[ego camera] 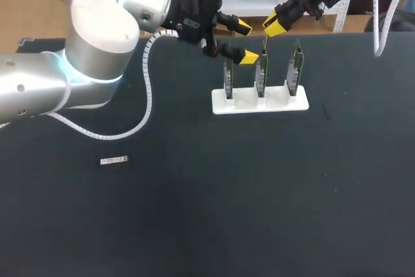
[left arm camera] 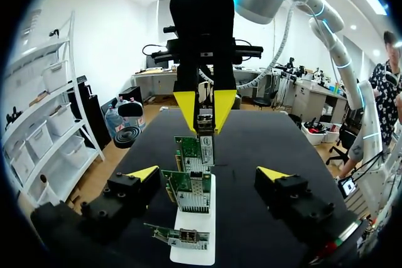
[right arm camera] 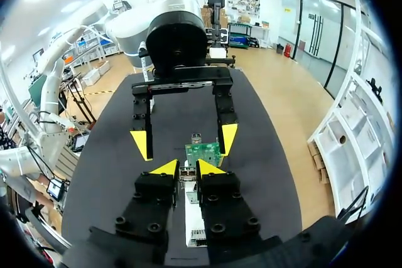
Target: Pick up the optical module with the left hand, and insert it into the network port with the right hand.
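Left wrist view showed the right gripper (left arm camera: 205, 112) clamped on the optical module (left arm camera: 205, 123) at a network card (left arm camera: 193, 150) (left gripper (left arm camera: 207, 172) spread wide).

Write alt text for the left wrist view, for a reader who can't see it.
The right gripper grips a small metal module over the farthest of three green circuit boards in a white stand on a dark table. The left gripper is open, the stand showing between its fingers.
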Action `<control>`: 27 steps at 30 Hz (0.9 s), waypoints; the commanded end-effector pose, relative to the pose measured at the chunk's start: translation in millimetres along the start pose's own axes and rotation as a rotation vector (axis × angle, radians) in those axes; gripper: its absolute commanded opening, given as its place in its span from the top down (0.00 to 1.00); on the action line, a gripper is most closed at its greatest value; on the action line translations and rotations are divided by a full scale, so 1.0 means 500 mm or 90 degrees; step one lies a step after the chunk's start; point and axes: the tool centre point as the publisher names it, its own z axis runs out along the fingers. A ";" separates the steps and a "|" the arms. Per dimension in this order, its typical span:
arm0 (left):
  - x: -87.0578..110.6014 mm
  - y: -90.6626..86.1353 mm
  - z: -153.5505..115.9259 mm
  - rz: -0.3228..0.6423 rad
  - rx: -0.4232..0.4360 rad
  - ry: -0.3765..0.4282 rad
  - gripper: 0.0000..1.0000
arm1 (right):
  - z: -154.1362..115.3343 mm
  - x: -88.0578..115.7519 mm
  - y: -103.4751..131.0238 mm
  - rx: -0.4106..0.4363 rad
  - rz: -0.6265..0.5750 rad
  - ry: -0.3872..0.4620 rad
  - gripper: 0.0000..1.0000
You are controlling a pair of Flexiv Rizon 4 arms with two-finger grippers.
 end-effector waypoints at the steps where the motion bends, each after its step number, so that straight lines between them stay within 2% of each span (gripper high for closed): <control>1: -0.002 0.003 0.001 -0.001 0.001 0.004 0.00 | -0.002 0.004 -0.006 -0.004 -0.003 -0.002 1.00; 27: -0.002 0.003 0.001 -0.001 0.001 0.004 0.00 | 0.014 0.004 -0.024 -0.030 -0.025 0.003 1.00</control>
